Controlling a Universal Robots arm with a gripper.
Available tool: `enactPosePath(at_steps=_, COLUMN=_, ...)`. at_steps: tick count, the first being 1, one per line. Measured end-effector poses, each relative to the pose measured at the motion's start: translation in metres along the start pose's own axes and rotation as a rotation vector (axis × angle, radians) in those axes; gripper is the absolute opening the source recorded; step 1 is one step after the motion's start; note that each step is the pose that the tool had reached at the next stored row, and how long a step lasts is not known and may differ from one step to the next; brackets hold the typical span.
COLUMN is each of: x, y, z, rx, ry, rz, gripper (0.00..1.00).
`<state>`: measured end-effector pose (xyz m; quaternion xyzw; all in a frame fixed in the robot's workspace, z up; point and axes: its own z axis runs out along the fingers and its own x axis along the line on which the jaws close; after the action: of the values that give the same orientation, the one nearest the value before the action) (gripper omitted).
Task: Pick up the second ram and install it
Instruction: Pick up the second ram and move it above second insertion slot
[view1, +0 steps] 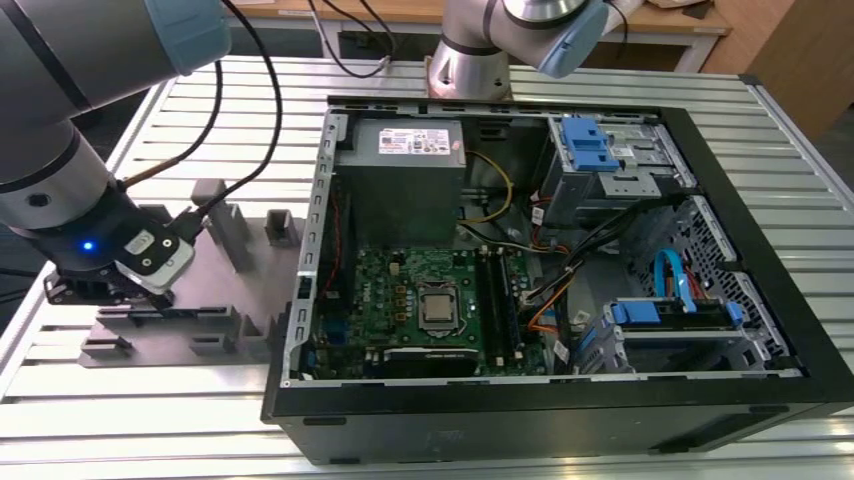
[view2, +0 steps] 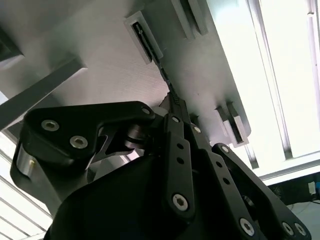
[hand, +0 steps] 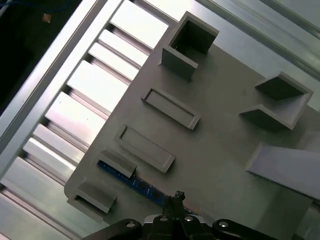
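Grey plate (view1: 234, 290) lies on the slatted table (view1: 214, 110), to the exterior view's left of the open case (view1: 534, 425). At the plate's edge the gripper (view1: 140, 298) reaches down, pinched tight on the ram (hand: 132, 181), a thin blue strip standing on edge on the plate. In the second wrist view the ram (view2: 161, 67) runs edge-on from the fingertips (view2: 176, 107) into a slotted holder (view2: 145, 37).

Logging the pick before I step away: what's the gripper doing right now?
Gripper: closed on the second ram, which stands on edge in its slot on the fixture plate.
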<state>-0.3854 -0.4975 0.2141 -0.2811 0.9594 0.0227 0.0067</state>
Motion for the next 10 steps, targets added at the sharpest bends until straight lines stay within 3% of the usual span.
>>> enactPosePath(at_steps=10, x=0.0000, y=0.0000, z=0.0000, rx=-0.0027, ry=0.0042, rz=-0.105, gripper=0.07)
